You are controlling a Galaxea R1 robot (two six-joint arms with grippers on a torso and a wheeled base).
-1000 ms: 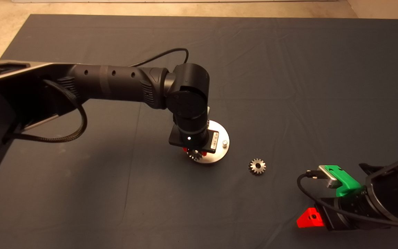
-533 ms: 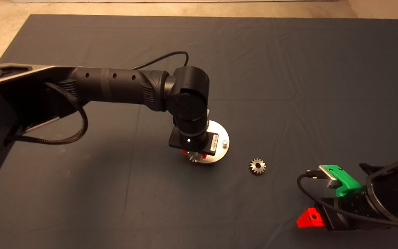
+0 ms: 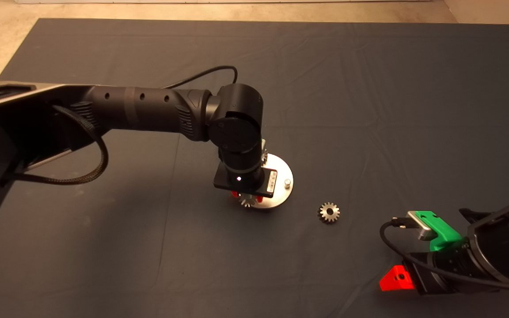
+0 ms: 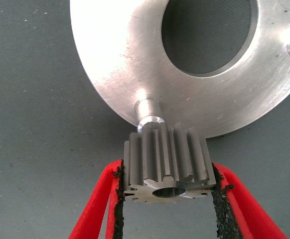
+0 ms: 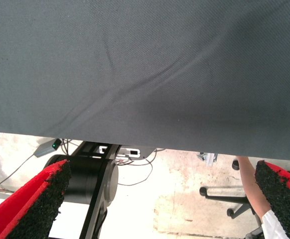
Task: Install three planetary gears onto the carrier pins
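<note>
The left end effector (image 4: 167, 191) is clamped on a gear (image 4: 167, 167), pads (image 4: 119, 199) pressing its toothed sides, and holds it right at the disc's (image 4: 130, 64) edge, beside one pin (image 4: 147, 112) and not seated on it. A second pin (image 3: 287, 182) stands bare on the disc's side nearest a loose gear (image 3: 328, 212), which lies flat on the surface (image 3: 369, 110) between the disc and the right end effector (image 5: 160, 199). That one waits with fingers (image 5: 35, 204) wide apart, well away from the disc.
</note>
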